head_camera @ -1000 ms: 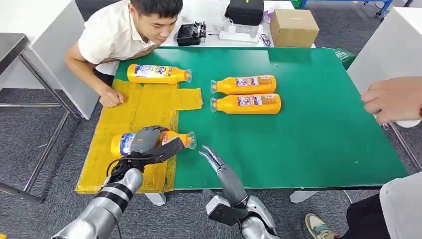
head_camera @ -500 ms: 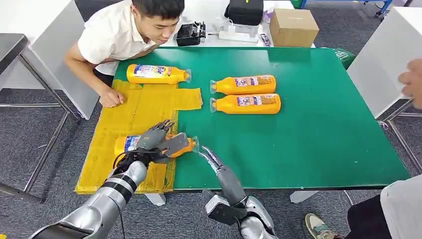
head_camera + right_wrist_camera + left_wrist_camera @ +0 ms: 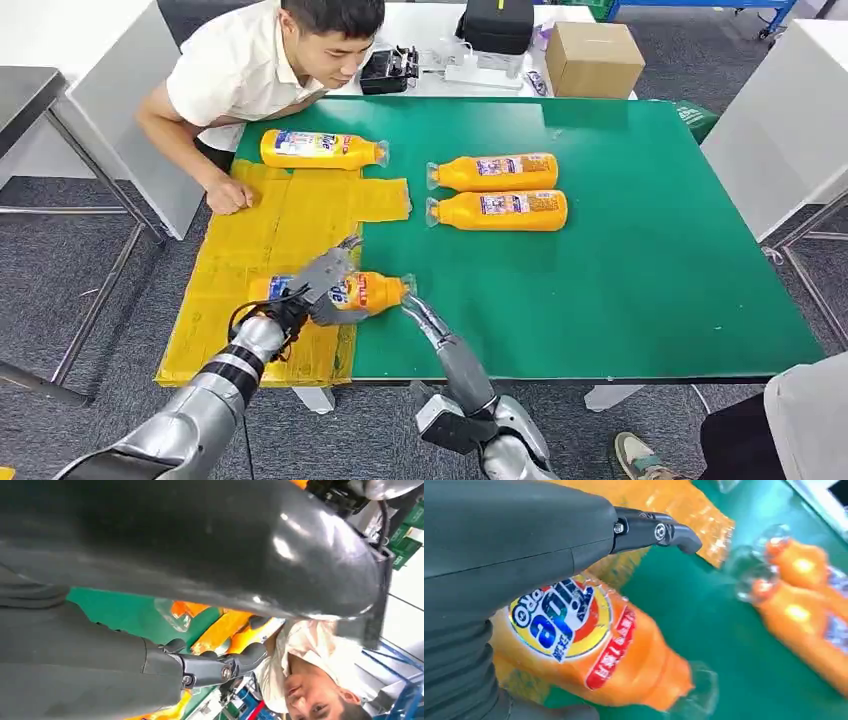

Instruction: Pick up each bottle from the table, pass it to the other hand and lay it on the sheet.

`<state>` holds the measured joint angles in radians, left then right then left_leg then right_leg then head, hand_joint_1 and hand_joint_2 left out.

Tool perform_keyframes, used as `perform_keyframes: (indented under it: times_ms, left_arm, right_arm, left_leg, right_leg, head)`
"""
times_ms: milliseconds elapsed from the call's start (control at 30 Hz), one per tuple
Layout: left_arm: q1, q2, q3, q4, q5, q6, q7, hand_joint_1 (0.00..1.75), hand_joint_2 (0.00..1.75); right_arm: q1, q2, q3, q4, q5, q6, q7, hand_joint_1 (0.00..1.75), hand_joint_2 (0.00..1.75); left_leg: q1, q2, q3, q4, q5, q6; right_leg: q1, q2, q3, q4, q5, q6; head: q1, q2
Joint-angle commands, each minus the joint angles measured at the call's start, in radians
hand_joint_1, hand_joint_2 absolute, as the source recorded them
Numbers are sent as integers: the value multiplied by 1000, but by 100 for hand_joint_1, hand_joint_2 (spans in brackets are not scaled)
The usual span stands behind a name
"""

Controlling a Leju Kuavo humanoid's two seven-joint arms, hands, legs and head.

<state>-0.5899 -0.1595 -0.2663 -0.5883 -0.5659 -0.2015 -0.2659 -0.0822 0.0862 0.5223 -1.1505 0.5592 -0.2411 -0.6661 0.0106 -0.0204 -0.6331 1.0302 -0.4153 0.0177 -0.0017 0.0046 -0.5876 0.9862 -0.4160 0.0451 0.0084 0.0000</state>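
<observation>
On the yellow sheet (image 3: 270, 235), near the table's front edge, an orange bottle (image 3: 365, 293) is lying on its side with its cap end sticking out over the green table (image 3: 640, 270). The robot's left hand (image 3: 322, 285) is resting over the bottle's label with its fingers open and straight, letting go of it. The right hand (image 3: 425, 318) is reaching up just beside the cap, fingers straight and together, holding nothing. Three more bottles are lying farther back.

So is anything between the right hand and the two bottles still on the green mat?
Nothing visible: bare green mat lies between the right hand and the two bottles. The left hand and its bottle sit off to the side.
</observation>
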Motion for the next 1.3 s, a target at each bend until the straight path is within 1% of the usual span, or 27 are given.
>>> perform_keyframes:
  times_ms: [33, 67, 167, 200, 267, 333, 367, 400, 433, 533, 600, 633, 667, 700, 733, 767, 800, 833, 867, 900, 933, 1033, 1067, 1167, 1200, 1233, 1300]
  left_arm:
    - [146, 30, -26, -255, 393, -96, 5, 0, 175]
    - [151, 45, -50, -278, 423, -112, 4, 0, 175]
    - [186, 61, -82, -363, 620, -149, 24, 0, 175]
    - [194, 68, -101, -390, 640, -139, 22, 0, 175]
    - [213, 71, -126, -445, 673, -100, 17, 0, 175]
    - [248, 44, -153, -530, 639, 29, -1, 0, 175]
    - [272, 37, -168, -563, 591, 100, -7, 0, 175]
    - [310, 15, -170, -598, 580, 158, -3, 0, 175]
    - [334, 16, -194, -627, 576, 179, 7, 0, 175]
    - [338, 21, -202, -630, 579, 186, 9, 0, 175]
    - [341, 20, -189, -629, 600, 202, 1, 0, 175]
    - [358, 13, -182, -649, 582, 249, -22, 0, 175]
    - [367, 16, -189, -665, 579, 254, -22, 0, 175]
    - [393, 11, -189, -704, 501, 349, -48, 0, 175]
    - [417, 18, -199, -739, 457, 378, -50, 0, 175]
    - [441, 51, -233, -776, 315, 435, -42, 0, 175]
    - [461, 59, -233, -800, 283, 443, -39, 0, 175]
    - [528, 71, -206, -857, 224, 436, -18, 0, 175]
    - [563, 81, -199, -884, 221, 430, -20, 0, 175]
    - [627, 97, -180, -944, 202, 410, -32, 0, 175]
    - [645, 100, -173, -961, 198, 403, -37, 0, 175]
    - [677, 98, -169, -1001, 196, 387, -54, 0, 175]
    - [667, 83, -164, -994, 196, 390, -54, 0, 175]
    - [649, 67, -157, -971, 199, 392, -50, 0, 175]
    - [647, 65, -157, -969, 199, 392, -49, 0, 175]
    - [642, 59, -152, -959, 218, 386, -45, 0, 175]
    - [642, 59, -152, -959, 218, 386, -45, 0, 175]
  right_arm:
    - [-32, -39, 38, 93, -21, -21, -21, 0, 0]
    - [-33, -42, 42, 99, -21, -23, -25, 0, 0]
    - [-28, -46, 38, 101, -27, -47, -32, 0, 0]
    - [-25, -49, 39, 94, -31, -54, -32, 0, 0]
    - [-16, -51, 32, 84, -35, -69, -32, 0, 0]
    - [0, -61, 9, 59, -19, -102, -14, 0, 0]
    - [0, -68, -1, 56, -7, -125, 6, 0, 0]
    - [-16, -90, -5, 73, 64, -167, 68, 0, 0]
    - [-23, -105, -25, 75, 57, -158, 64, 0, 0]
    - [-27, -108, -34, 78, 58, -147, 59, 0, 0]
    - [-38, -110, -38, 91, 101, -174, 75, 0, 0]
    - [-58, -124, -51, 112, 142, -204, 126, 0, 0]
    - [-71, -137, -61, 118, 140, -198, 122, 0, 0]
    - [-99, -171, -77, 146, 236, -250, 208, 0, 0]
    - [-117, -197, -103, 161, 250, -241, 235, 0, 0]
    - [-146, -234, -128, 187, 322, -256, 279, 0, 0]
    - [-155, -247, -147, 194, 325, -247, 274, 0, 0]
    - [-171, -278, -197, 209, 392, -261, 309, 0, 0]
    - [-172, -296, -221, 209, 399, -263, 311, 0, 0]
    - [-174, -329, -258, 215, 459, -268, 341, 0, 0]
    - [-176, -334, -272, 217, 462, -260, 335, 0, 175]
    - [-203, -349, -291, 256, 493, -238, 334, 0, 175]
    - [-261, -344, -273, 344, 539, -217, 345, 0, 175]
    - [-315, -330, -258, 430, 575, -224, 352, 0, 175]
    - [-318, -329, -257, 434, 576, -224, 352, 0, 175]
    - [-345, -323, -239, 486, 604, -225, 360, 0, 175]
    - [-345, -323, -239, 486, 604, -225, 360, 0, 175]
  left_leg:
    - [-1, 6, 3, -3, -1, 0]
    - [0, 3, 1, -1, -1, 0]
    - [0, 4, 0, -1, -1, 0]
    - [0, 4, -1, -1, -1, 0]
    - [0, 4, -3, -1, -1, -1]
    - [0, 5, -4, -1, -1, 0]
    - [0, 3, -6, 0, -1, 0]
    - [-1, 2, -5, 0, -1, 0]
    - [-1, 3, -5, -1, -1, 0]
    - [-1, 5, -3, -1, -2, 0]
    - [0, 2, -8, 0, -1, 0]
    - [-1, 3, -7, 0, -1, 0]
    - [-1, 4, -9, 0, -1, 0]
    - [-1, 6, -7, -1, -2, 0]
    - [-2, 6, -6, -1, -2, 0]
    - [-2, 6, -7, -1, -1, 0]
    - [-2, 6, -6, -1, -1, 0]
    - [-2, 6, -8, -1, -1, 0]
    - [-2, 7, -7, -1, -1, 0]
    - [-3, 7, -5, -2, -2, 0]
    - [-2, 7, -5, -2, -2, 0]
    - [-3, 7, -5, -1, -3, 0]
    - [-3, 7, -7, 0, -3, 0]
    - [-3, 6, -7, 0, -3, 0]
    - [-3, 8, -7, 0, -2, 0]
    - [-3, 6, -10, 0, -2, 1]
    - [-3, 8, -7, -1, -2, 0]
  right_leg:
    - [-1, 4, 1, -2, 0, -1]
    - [0, 2, 0, -1, 0, -1]
    - [0, 3, -2, -1, 0, -1]
    - [0, 2, -3, -1, 0, -1]
    - [0, 2, -5, 0, 0, -1]
    - [0, 2, -5, 0, -1, -1]
    - [0, 0, -7, 0, 0, 0]
    - [0, 0, -7, 0, -1, 0]
    - [0, 0, -7, -1, -1, 0]
    - [-1, 1, -5, -1, -1, 0]
    - [0, 0, -9, 0, 0, 0]
    - [-1, 0, -8, 0, -1, 0]
    - [-1, 2, -10, -1, 0, 0]
    - [-1, 3, -8, -1, 0, 0]
    - [-2, 3, -8, 0, 0, -1]
    - [-1, 2, -9, -1, 0, 0]
    - [-2, 2, -8, -1, 0, 0]
    - [-1, 2, -9, -1, 0, 0]
    - [-2, 3, -9, -2, 1, 1]
    - [-2, 4, -8, -2, 0, 1]
    - [-2, 4, -7, -2, 0, 0]
    - [-2, 4, -7, -1, -1, 0]
    - [-3, 4, -9, 0, -1, 0]
    - [-3, 3, -9, 0, 0, 0]
    - [-3, 5, -10, -1, 0, 0]
    - [-2, 3, -12, -1, 1, 0]
    - [-2, 4, -10, -1, 1, 0]
  head:
    - [0, 0]
    - [0, 0]
    - [0, 0]
    - [0, 0]
    - [0, 0]
    - [0, 0]
    - [-1, 0]
    - [0, 0]
    - [0, 0]
    - [-1, 0]
    - [0, 0]
    - [0, 0]
    - [0, 0]
    - [0, 0]
    - [0, 0]
    - [0, 0]
    - [-1, 0]
    - [-1, 0]
    - [-1, 0]
    - [0, 0]
    - [0, 0]
    - [0, 0]
    - [0, 0]
    - [0, 0]
    - [-1, 0]
    - [0, 0]
    - [-1, 0]
